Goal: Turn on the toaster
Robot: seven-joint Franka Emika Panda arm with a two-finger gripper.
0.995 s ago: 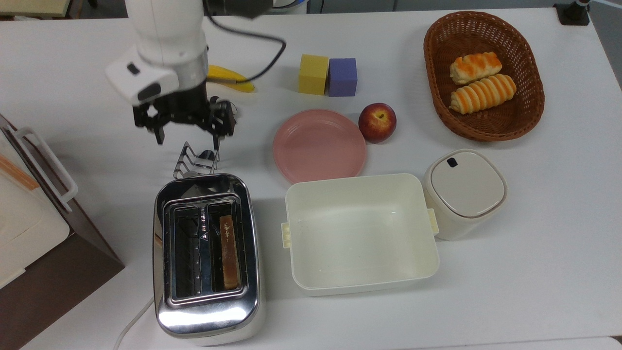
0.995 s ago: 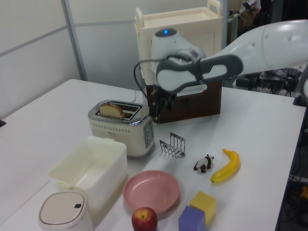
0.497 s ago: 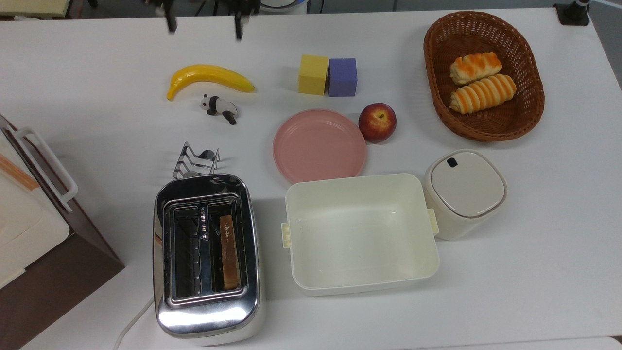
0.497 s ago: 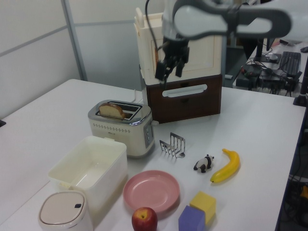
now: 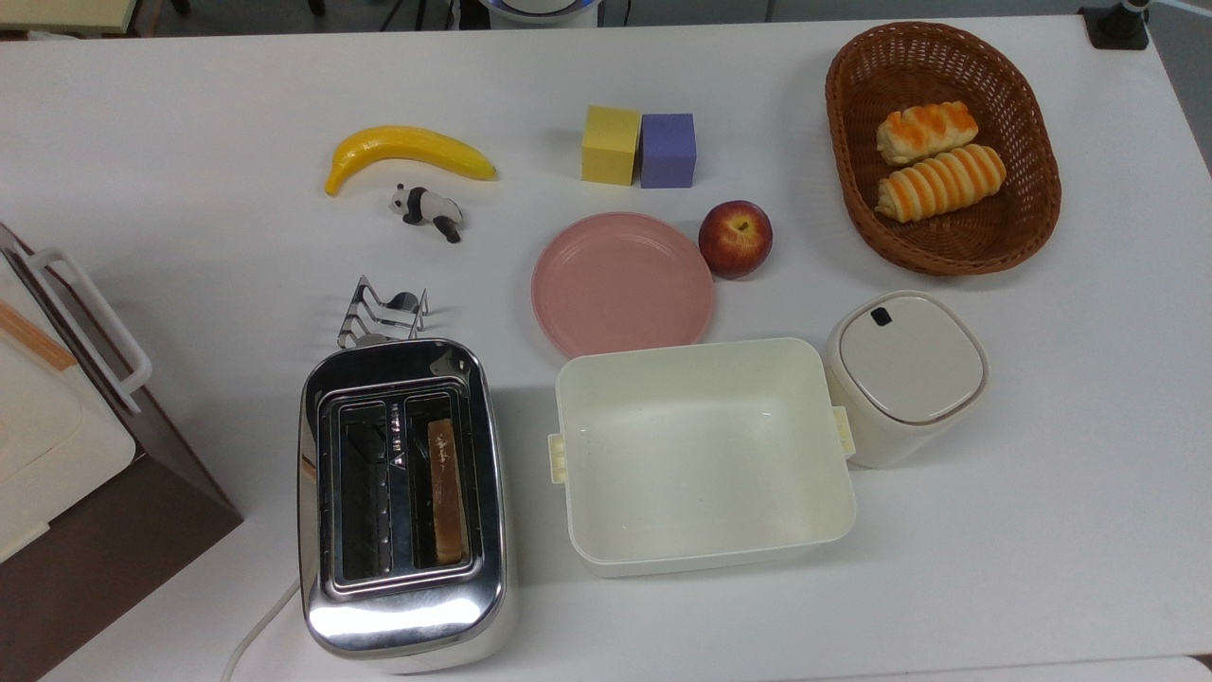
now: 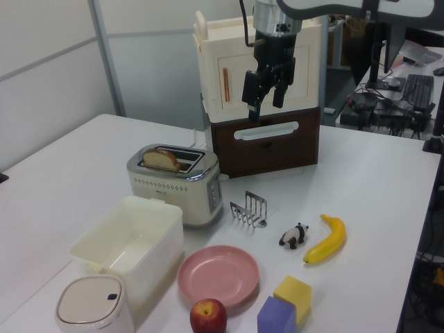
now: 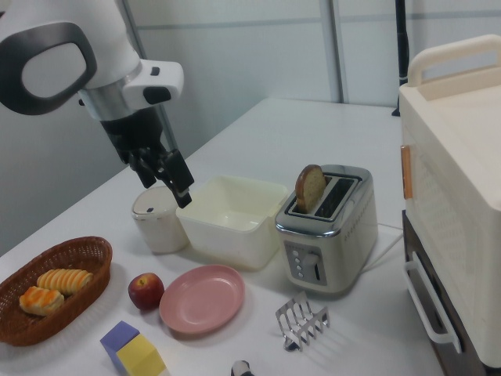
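The toaster (image 5: 402, 502) (image 6: 177, 184) (image 7: 329, 227) is a shiny chrome two-slot model with rounded corners, a pale base and a white cord, standing upright on the counter (image 5: 189, 284). It sits well below the raised pincer (image 6: 267, 87) (image 7: 166, 176): lower and toward the left view's left of it, and toward the right view's right of it. One slot holds a browned slice of bread (image 6: 163, 159) (image 7: 310, 188) that stands well above the rim, the other slot is bare, and the control panel with its lever faces forward in the right view.
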